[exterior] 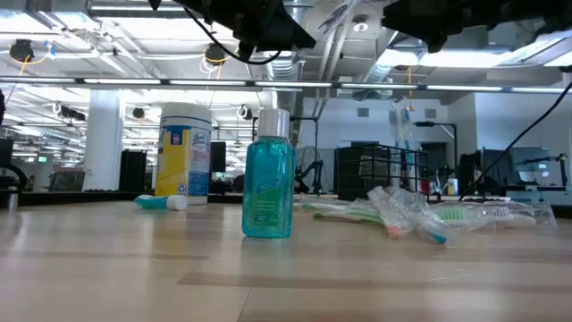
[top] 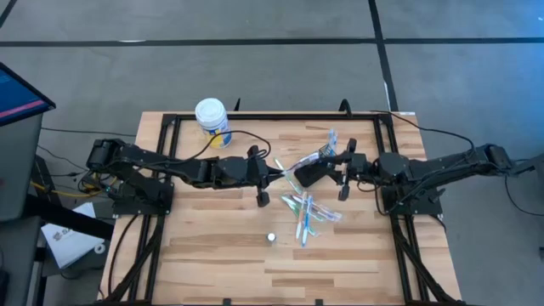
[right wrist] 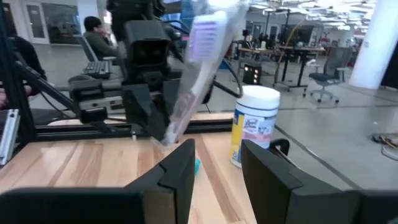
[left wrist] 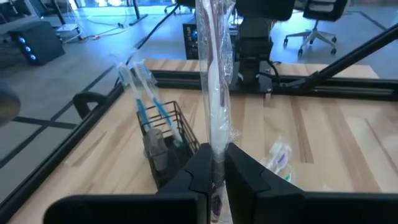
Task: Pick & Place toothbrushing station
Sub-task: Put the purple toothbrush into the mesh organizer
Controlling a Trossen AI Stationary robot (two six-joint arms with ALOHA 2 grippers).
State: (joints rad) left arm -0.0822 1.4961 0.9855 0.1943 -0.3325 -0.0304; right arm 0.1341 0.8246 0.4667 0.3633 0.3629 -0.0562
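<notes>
The left gripper [left wrist: 213,163] is hovering over the middle of the table [top: 212,255], its fingers pinched tight on a wrapped toothbrush [left wrist: 212,74] that is standing up from them; the wrapper's top is running out of the left wrist view, so the brush head is cut off there. From the right wrist view the same brush is showing tilted, with a pale purple head under the clear plastic.

The right gripper [right wrist: 214,165] is facing it from just to the right, fingers standing apart with nothing between them.

The black wire-mesh holder [left wrist: 168,140] is sitting toward the far right of the table, already carrying two blue-handled wrapped brushes upright (in the overhead picture the right arm is covering most of it). A loose pile of wrapped toothbrushes [top: 304,211] is lying just nearer than the grippers; how many there are is hard to make out. A small teal tube [exterior: 161,202] is lying on its side at far left, beside the white-lidded jar [top: 212,121]. A teal bottle [exterior: 269,174] is standing upright in the front half of the table. Both grippers are cut off at the top of the low view.
</notes>
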